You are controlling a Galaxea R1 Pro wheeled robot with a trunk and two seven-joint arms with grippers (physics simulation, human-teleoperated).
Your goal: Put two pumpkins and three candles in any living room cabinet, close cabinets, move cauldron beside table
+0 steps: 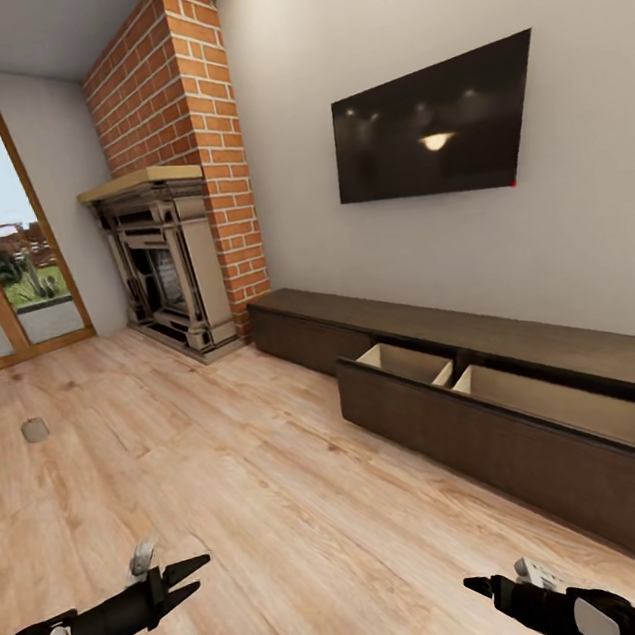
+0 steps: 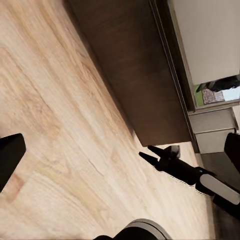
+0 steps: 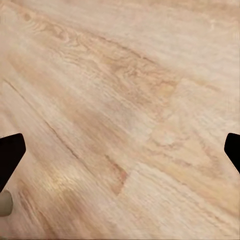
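Left tool: fingers spread, nothing held, low over the wood floor, near left. Right tool: near right, over the same floor; fingers parted, nothing between them. Cabinet: long dark-brown unit along the right wall, one drawer pulled out, pale interior showing. Candle: small grey-tan cylinder on the floor, far left. Fireplace: brick, far corner. Television: wall-mounted above the cabinet.
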